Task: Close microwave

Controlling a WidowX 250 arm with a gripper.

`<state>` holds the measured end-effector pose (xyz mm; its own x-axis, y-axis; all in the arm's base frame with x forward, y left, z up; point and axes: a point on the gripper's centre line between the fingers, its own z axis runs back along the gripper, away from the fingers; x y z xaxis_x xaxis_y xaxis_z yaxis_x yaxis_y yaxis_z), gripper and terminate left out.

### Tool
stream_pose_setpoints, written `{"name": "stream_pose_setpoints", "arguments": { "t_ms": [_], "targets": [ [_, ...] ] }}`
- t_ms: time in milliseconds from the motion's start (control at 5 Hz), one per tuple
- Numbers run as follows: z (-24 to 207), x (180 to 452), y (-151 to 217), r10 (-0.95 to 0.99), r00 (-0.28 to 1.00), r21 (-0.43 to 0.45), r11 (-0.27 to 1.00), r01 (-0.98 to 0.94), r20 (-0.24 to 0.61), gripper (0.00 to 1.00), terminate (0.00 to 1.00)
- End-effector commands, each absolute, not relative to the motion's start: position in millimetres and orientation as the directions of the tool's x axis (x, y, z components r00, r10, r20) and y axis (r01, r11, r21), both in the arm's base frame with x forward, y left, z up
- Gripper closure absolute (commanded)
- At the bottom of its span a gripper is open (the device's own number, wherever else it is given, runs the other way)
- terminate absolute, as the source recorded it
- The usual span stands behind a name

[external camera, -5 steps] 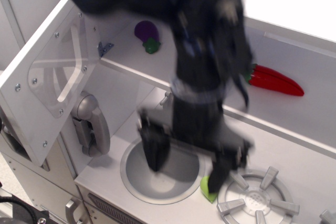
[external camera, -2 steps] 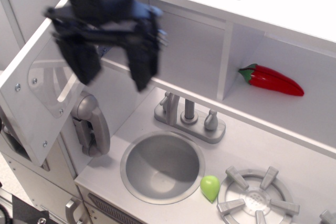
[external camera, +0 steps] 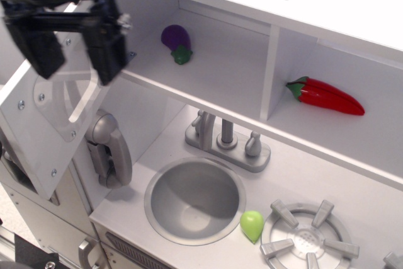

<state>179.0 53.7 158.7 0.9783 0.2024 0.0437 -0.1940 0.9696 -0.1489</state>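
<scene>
Microwave door [external camera: 53, 114] swung open at far left of the toy kitchen, clear window facing out, long edge slanting up toward the shelf; just above and before its top edge, jaws [external camera: 70, 45] spread open, empty, fingers pointing down

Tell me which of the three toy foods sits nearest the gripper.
The purple eggplant, in the left shelf compartment. The gripper hovers just left of it with its jaws apart, while the red chili pepper and the green piece by the sink lie much farther right.
</scene>
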Motion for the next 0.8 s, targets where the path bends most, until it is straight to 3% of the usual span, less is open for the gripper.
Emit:
{"name": "stream_pose_setpoints", "arguments": {
  "t_ms": [0,600],
  "targets": [
    [149,188,94,0.226,0.968,-0.011,0.974,-0.227,0.108,0.0,0.0],
    [121,202,90,0.204,0.973,0.006,0.978,-0.206,0.106,0.0,0.0]
  ]
}}
